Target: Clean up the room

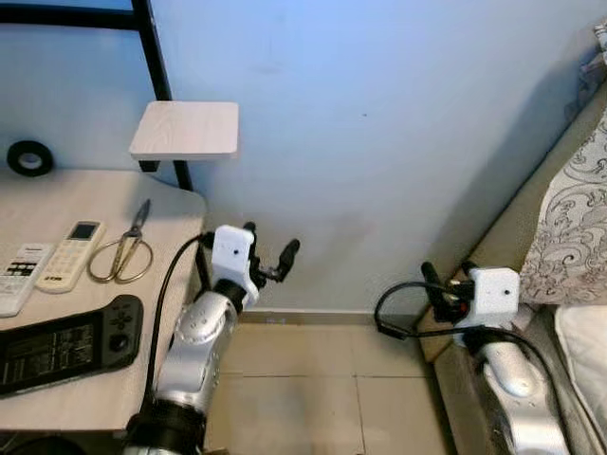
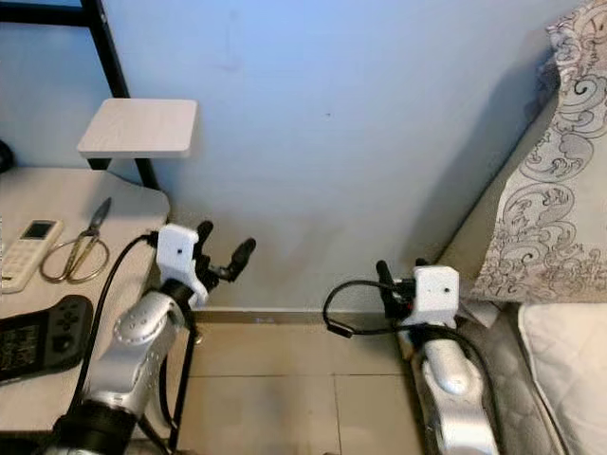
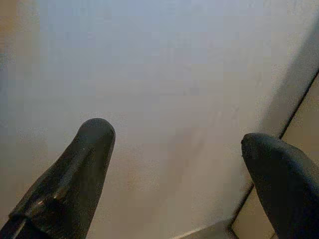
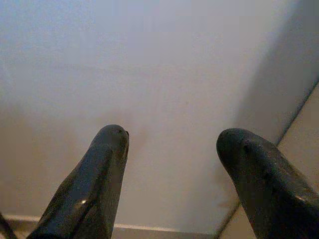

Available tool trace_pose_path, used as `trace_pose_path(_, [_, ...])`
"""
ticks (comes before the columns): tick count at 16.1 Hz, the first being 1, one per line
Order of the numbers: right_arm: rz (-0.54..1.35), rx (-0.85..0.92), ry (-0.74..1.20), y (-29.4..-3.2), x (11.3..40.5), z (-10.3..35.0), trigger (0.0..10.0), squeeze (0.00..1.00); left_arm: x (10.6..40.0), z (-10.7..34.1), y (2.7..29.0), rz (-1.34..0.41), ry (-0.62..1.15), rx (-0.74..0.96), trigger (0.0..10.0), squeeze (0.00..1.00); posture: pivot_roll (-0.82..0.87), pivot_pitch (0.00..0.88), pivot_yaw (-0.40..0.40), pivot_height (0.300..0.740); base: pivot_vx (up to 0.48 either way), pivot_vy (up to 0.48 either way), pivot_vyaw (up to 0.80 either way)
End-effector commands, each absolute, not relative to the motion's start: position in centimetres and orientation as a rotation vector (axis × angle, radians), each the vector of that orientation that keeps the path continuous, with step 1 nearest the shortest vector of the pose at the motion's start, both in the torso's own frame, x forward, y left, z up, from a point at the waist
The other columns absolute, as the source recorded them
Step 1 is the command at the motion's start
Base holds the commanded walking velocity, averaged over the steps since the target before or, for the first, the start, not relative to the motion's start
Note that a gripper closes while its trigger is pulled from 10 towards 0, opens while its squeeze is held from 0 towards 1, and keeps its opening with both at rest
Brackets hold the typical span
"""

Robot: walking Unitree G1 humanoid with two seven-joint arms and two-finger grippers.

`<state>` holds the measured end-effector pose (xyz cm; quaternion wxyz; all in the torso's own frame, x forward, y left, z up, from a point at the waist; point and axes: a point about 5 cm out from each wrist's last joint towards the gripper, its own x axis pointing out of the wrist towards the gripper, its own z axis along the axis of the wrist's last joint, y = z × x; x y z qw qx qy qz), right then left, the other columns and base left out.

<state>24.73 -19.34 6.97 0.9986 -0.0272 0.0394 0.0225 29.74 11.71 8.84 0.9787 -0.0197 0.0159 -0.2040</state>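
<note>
**Jaws open on both arms, nothing held, facing the wall**

Jaws of the left gripper (image 1: 271,256) stand spread apart with nothing between them; held just off the desk's right corner, at about 7 o'clock in the head view, aimed at the pale blue wall (image 1: 379,123). Left wrist view confirms: two black fingers (image 3: 75,174) wide apart, bare wall between them, skirting line at the base.

Right gripper (image 1: 446,284) at about 5 o'clock, low, close to the bed's edge. Fingers (image 4: 94,184) likewise parted, empty, pointed at the same wall. A black cable loops from its wrist.

Desk (image 1: 66,389) occupies the 8 to 9 o'clock region. Items on it, from the back:
- roll of black tape (image 1: 29,157), far back at 10 o'clock, near the wall;
- scissors (image 1: 123,251) with brass-coloured handles, blades pointing toward the wall, nearest the left gripper;
- white remote (image 1: 71,256) just beside the scissors, on their 9 o'clock side;
- second white remote (image 1: 19,275) touching or nearly touching the first, cut by the frame edge;
- black handheld game console (image 1: 66,343) toward the front edge, lying flat.

Small pale wooden shelf (image 1: 185,130) fixed to a black metal frame (image 1: 156,66), above the desk's back corner at 11 o'clock.

Bed (image 1: 569,237) with patterned grey-white bedding at 3 o'clock. Tiled floor (image 1: 322,389) between desk and bed.
</note>
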Motion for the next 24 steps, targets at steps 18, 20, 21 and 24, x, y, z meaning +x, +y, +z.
trace_pose_path(18, [-0.048, -0.033, 0.075, -20.4, 25.3, 6.9, 10.0, 0.00, 30.1, 9.0, 9.4, -0.581, 0.038, -0.068, 10.0, 0.00, -0.10, 0.000, 0.018, 0.740, 0.000, -0.164, -0.53])
trace_pose_path(20, [-0.078, -0.022, 0.062, -20.8, 25.3, 7.0, 10.0, 0.00, 30.3, 8.6, 9.7, -0.586, 0.057, -0.073, 10.0, 0.00, -0.09, 0.000, 0.013, 0.740, 0.000, 0.480, -0.60])
trace_pose_path(21, [-0.082, -0.012, 0.070, -20.8, 25.1, 6.8, 10.0, 0.00, 30.4, 8.3, 10.0, -0.567, 0.072, -0.083, 10.0, 0.00, -0.09, 0.000, 0.011, 0.740, 0.000, 0.480, -0.61])
trace_pose_path(24, [-0.056, -0.011, 0.102, -20.7, 24.2, 6.0, 10.0, 0.00, 30.0, 7.5, 10.5, -0.537, 0.107, -0.096, 10.0, 0.00, -0.09, 0.000, 0.007, 0.740, 0.000, 0.480, -0.61])
